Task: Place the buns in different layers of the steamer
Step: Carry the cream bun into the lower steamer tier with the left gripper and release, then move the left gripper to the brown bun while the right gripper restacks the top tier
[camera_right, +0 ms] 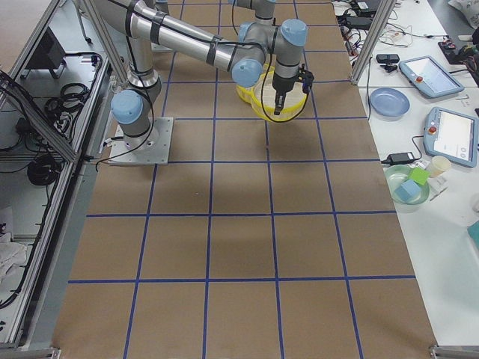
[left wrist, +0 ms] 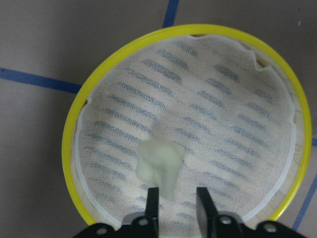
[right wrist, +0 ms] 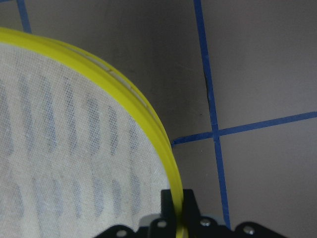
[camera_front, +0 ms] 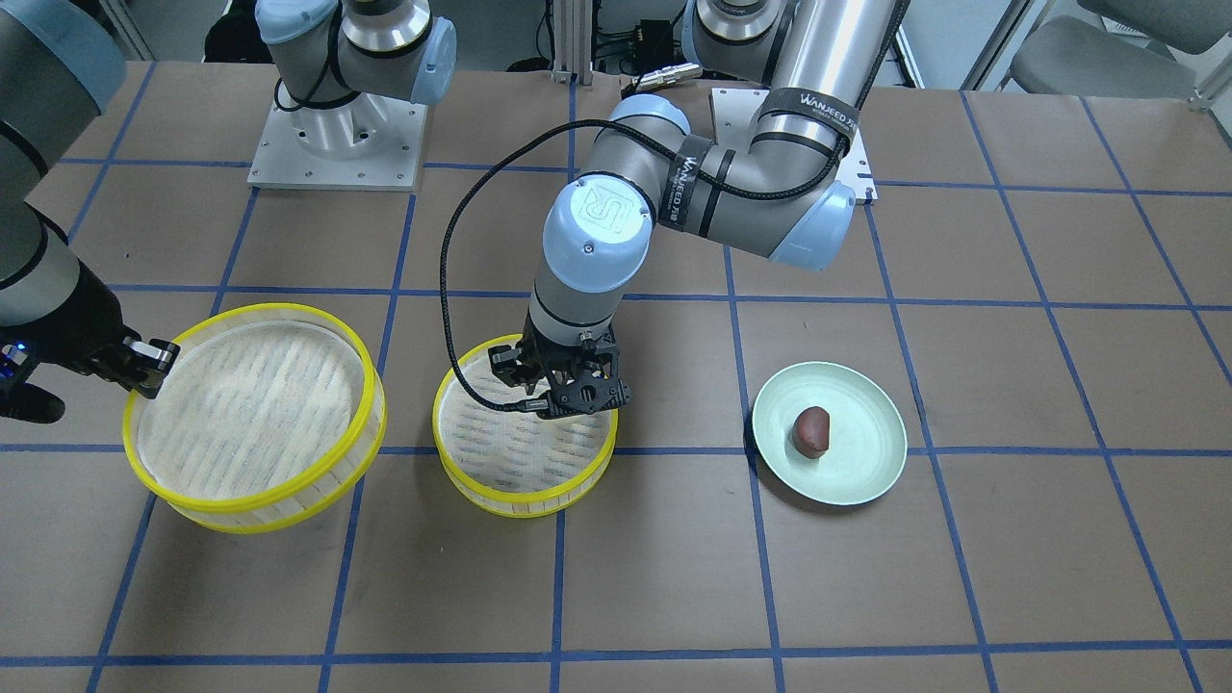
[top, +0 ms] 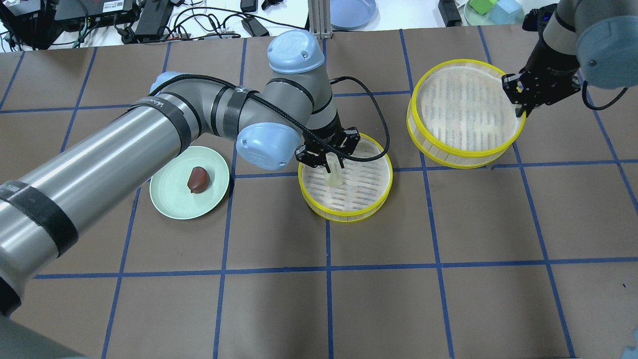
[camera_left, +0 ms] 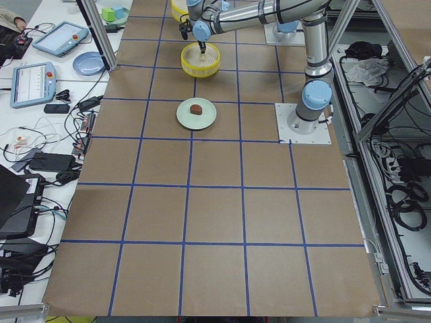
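Closest to your left wrist camera, the left end effector point(left wrist: 177, 194) hangs above the steamer tray point(top: 345, 214). Its two fingers are parted and clamp nothing. The cream bun point(left wrist: 159, 161) is falling toward the woven mesh just ahead of them, with its near end reaching into the gap beside one finger. I cannot tell whether that finger touches it. The bun is falling a little off centre, well inside the yellow rim, so I judge the drop good enough.

To finish this step cleanly, widen the fingers a touch more and lift straight up from above the rim. Only then swing sideways, since a slanted move could drag the soft bun.

Farther along the surface point(top: 279, 239), the dark reddish-brown bun point(top: 198, 179) waits on the mint-green plate point(top: 172, 202), well apart from the tray.

Farthest off, the right end effector point(top: 518, 105) is pinched on the yellow rim of the second steamer tray point(top: 466, 158). That tray holds no bun and looks raised, though I cannot be sure. Keep it level.
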Robot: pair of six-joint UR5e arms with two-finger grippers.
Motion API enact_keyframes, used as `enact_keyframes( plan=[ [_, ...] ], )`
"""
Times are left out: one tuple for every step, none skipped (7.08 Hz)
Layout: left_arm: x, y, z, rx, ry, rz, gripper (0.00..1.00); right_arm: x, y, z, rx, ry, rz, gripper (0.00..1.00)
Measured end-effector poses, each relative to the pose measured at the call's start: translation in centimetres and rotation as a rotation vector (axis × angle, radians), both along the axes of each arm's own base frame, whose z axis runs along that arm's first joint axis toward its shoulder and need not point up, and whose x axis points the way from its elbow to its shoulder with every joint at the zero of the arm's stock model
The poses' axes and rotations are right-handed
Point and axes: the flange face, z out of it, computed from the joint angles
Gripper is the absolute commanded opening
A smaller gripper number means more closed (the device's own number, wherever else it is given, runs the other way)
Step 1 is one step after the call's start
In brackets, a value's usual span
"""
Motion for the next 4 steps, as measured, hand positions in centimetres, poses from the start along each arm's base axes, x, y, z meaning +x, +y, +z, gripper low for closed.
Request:
enact_keyframes(
  plan=[
    [-0.2, 0.0, -0.2, -0.001, 0.001, 0.000, 1.00, 0.0, 0.0, 0.0, 0.000, 0.000, 0.000, 0.01],
    [-0.2, 0.1, 0.3, -0.011, 0.004, -0.008, 1.00, 0.0, 0.1, 0.0, 0.001, 0.000, 0.000, 0.01],
    [0.8, -0.1, 1.2, -0.047, -0.031, -0.055, 1.00, 0.0, 0.1, -0.1, 0.001, 0.000, 0.000, 0.01],
    [3.8, -0.8, 2.0, -0.093, -0.147, -0.136, 1.00, 0.0, 0.1, -0.1, 0.001, 0.000, -0.001, 0.01]
  ],
)
